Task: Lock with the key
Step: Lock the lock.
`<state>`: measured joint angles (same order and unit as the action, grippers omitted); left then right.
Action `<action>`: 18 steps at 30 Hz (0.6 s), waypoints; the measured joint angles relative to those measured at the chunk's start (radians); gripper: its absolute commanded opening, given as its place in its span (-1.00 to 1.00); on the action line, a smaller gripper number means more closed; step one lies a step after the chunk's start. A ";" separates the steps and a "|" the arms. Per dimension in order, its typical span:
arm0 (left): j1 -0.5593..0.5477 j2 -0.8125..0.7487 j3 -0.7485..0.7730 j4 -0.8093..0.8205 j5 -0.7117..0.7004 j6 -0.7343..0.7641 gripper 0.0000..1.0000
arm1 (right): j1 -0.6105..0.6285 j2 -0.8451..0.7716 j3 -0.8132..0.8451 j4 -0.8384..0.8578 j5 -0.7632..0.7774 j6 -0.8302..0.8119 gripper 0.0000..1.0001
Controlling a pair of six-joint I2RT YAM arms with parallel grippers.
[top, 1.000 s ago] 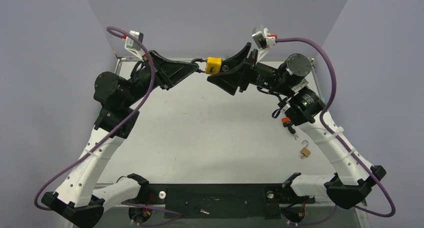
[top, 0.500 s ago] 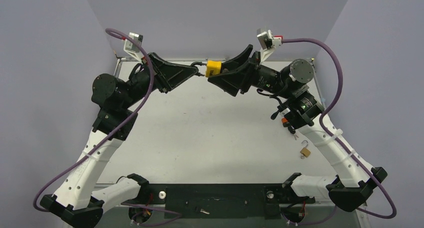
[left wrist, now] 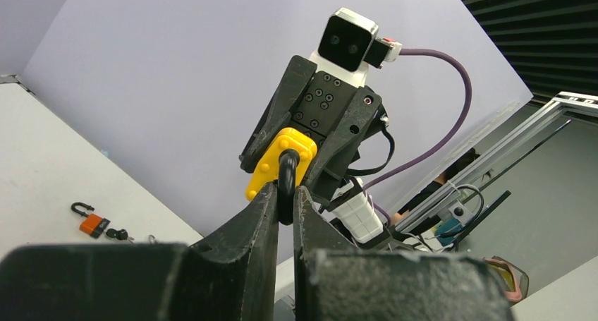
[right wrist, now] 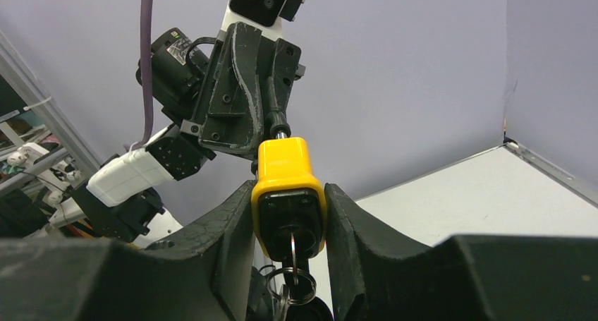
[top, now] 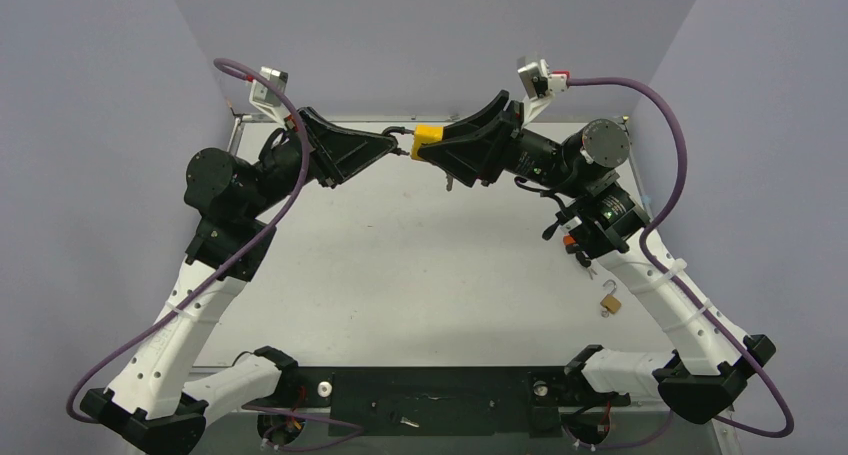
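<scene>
The yellow padlock (top: 427, 138) is held in the air between both grippers at the back of the table. My left gripper (top: 399, 141) is shut on its black shackle (left wrist: 287, 182), which is pinched between the fingertips in the left wrist view. My right gripper (top: 440, 147) is shut on the yellow body (right wrist: 288, 183). The small silver key (right wrist: 291, 249) sits in the keyhole on the padlock's underside, with its ring (right wrist: 290, 278) and a spare key hanging below. The key bunch also shows dangling in the top view (top: 452, 183).
A brass padlock (top: 610, 302) lies on the table at the right, by the right arm. An orange padlock (top: 572, 243) with small keys lies just behind it and also shows in the left wrist view (left wrist: 92, 225). Purple walls enclose the table.
The right gripper has closed further on the padlock. The right wrist has turned and shifted slightly, and the key bunch now hangs in sight below the right gripper.
</scene>
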<state>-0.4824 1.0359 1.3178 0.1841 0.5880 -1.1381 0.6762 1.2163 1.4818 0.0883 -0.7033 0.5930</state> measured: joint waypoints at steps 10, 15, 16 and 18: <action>0.000 -0.003 0.000 -0.053 0.010 0.078 -0.65 | 0.000 -0.013 -0.017 -0.027 0.006 0.011 -1.00; 0.000 -0.020 -0.005 -0.163 0.019 0.171 -0.52 | 0.008 -0.048 -0.080 -0.040 0.008 0.050 -1.00; 0.000 -0.023 -0.005 -0.182 0.023 0.185 -0.50 | 0.009 -0.052 -0.089 -0.043 0.008 0.054 -1.00; 0.000 -0.028 -0.006 -0.207 0.035 0.209 -0.50 | 0.013 -0.061 -0.103 -0.051 0.009 0.060 -1.00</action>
<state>-0.4824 1.0080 1.3113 -0.0231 0.6231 -0.9287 0.6891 1.1553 1.3788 0.0372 -0.6945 0.6525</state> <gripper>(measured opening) 0.243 0.327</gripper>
